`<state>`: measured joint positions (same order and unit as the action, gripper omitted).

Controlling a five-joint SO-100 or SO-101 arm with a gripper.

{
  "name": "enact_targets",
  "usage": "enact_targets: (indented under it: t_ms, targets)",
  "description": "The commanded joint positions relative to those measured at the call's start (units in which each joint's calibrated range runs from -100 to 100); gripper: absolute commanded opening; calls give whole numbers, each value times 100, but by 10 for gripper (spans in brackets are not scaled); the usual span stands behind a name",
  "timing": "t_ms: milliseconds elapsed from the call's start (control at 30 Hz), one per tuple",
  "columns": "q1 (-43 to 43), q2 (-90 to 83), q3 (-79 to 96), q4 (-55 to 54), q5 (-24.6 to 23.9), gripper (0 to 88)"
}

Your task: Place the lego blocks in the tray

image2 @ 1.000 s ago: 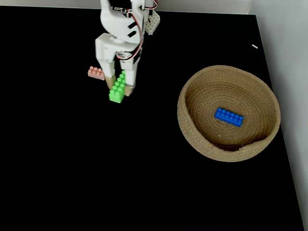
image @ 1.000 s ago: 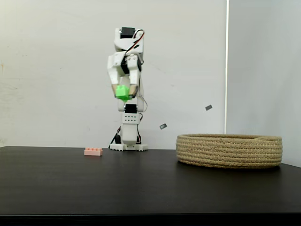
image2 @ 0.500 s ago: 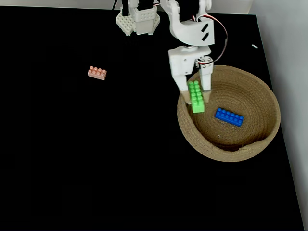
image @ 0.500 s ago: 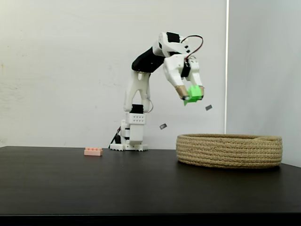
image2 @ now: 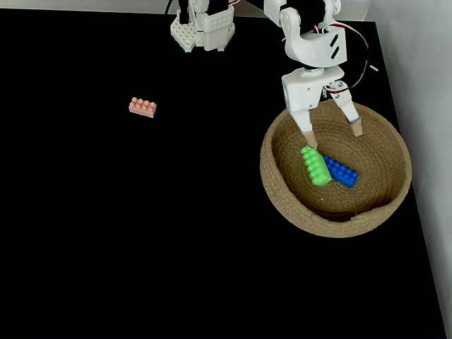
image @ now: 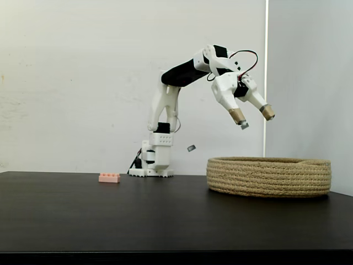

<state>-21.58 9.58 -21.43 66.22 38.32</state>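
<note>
No readable writing or brand marks anywhere.

Leftmost, alone on the black table (image2: 141, 233): one pale pink brick (image2: 142, 107), at about 9 o'clock from the tray in the top-down fixed view and well apart from it; in the side-on fixed view, lying flat (image: 109, 178) just at 9 o'clock of the arm's white base (image: 150, 171).

From that base, reaching up and over toward 3 o'clock, elbow high, wrist bent downward. Tool (image: 253, 116) released, fingers splayed wide, holding nothing, hanging above the tray (image: 269, 176); from above, tool (image2: 332, 134) poised over the tray's 12 o'clock half, one fingertip (image2: 308, 140) just above the green brick.

Inside the coiled rope tray (image2: 279, 201): two bricks, one light green (image2: 316, 167), one bright blue (image2: 342, 172), touching, green at 9 o'clock of blue. Three bricks counted in all.
</note>
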Motion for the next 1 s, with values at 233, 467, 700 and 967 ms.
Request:
enact_targets:
  t_ms: [233,467,700,967]
  targets:
    - [1177,-1345,1035,321,-342,275]
    - [2661,-2515,2485,546,-161,231]
    - [3972,-3461,4063,596,615,219]
    - [4648,-4217,5577,163,1836,212]
